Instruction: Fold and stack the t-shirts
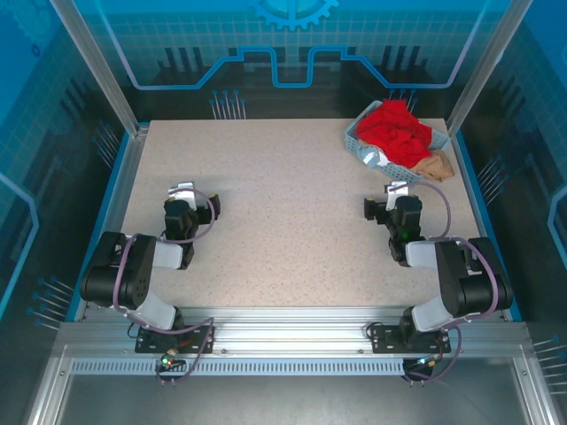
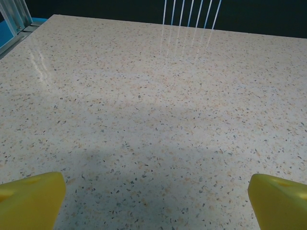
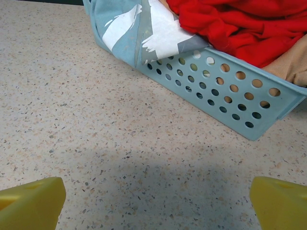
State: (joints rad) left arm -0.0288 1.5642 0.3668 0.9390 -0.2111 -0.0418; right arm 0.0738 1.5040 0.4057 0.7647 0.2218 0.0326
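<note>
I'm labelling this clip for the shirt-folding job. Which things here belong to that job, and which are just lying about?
Part of the job:
- red shirt, heaped in the basket
- pale blue printed shirt, draped over the basket's rim
- tan shirt, at the basket's near end

Just there:
- basket, holding the shirts
- table

The left arm point(image 1: 133, 274) and right arm point(image 1: 456, 279) have glossy black joints and pale grey link shells, and each carries a looping purple-grey cable point(image 1: 214, 212). Their black base plates are bolted to a ribbed aluminium rail point(image 1: 292, 341). The jaws end in bright yellow, blunt, wedge-shaped fingertips point(image 2: 31, 201).
</note>
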